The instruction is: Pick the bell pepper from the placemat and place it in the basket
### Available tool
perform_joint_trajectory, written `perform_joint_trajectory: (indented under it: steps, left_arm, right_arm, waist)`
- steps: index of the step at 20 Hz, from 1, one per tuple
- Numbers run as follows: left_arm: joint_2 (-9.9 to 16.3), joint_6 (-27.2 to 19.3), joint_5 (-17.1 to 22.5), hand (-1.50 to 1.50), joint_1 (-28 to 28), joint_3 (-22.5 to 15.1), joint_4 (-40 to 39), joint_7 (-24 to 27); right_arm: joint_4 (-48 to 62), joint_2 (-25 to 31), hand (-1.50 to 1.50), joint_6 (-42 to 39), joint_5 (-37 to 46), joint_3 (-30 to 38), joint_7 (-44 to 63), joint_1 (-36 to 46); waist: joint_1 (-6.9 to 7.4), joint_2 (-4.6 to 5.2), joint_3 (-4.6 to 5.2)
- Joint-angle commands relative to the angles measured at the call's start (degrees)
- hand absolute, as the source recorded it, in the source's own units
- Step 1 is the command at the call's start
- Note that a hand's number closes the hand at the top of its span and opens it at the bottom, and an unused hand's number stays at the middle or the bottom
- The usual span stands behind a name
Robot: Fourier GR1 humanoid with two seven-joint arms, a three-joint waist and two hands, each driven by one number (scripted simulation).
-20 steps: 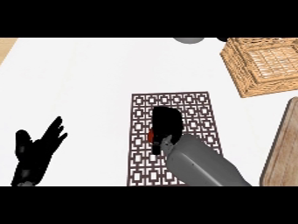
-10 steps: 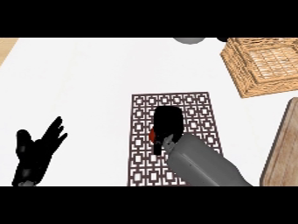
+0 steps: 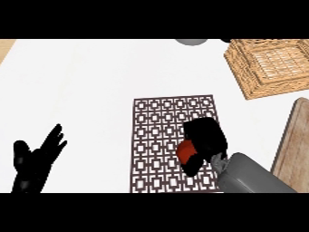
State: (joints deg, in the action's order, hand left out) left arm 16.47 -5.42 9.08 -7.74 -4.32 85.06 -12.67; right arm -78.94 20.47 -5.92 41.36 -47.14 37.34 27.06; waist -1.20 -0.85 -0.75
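The right hand (image 3: 205, 138) sits low and right of centre in the frame, over the right half of the placemat (image 3: 160, 136). Its black fingers are curled down round the bell pepper (image 3: 186, 152), which shows only as a red-orange patch at the hand's lower left side; the rest of it is hidden under the palm. Whether the pepper is touching the mat or just off it, I cannot tell from here. The grey forearm runs off toward the lower right corner.

The placemat is a dark brown lattice pattern lying flat on the white counter (image 3: 96, 81), in the lower middle of the frame. The woven basket (image 3: 243, 68) stands at the upper right, well apart from the hand and the mat, turned at an angle. A wooden cutting board (image 3: 304, 140) lies along the right edge, just beside the mat, with something red at its far right margin, cut off by the frame.

The left hand (image 3: 35, 161) rests at the lower left, fingers spread and straight, holding nothing.
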Motion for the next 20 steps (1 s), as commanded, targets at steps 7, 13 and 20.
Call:
perform_joint_trajectory:
  steps: [7,13,20]
  left_arm:
    - [0.62,0.54,0.93,0.00,-2.91,1.17,-0.92,-1.65]
    - [0.20,1.10,0.86,0.00,-3.47,1.01,-2.20,-1.57]
    - [-0.80,-0.10,-1.58,0.00,-0.76,-0.70,-2.56,-3.84]
  right_arm:
    - [-21.12,-0.52,1.50,16.36,-17.10,19.85,-9.97,-6.89]
    - [-35.47,7.07,1.50,12.56,-26.13,34.91,-6.09,-5.08]
    - [-34.83,15.32,1.50,6.37,-33.54,50.96,6.33,3.77]
  waist:
    - [-1.74,0.42,0.43]
    - [-1.08,0.41,0.74]
    - [0.43,0.71,0.79]
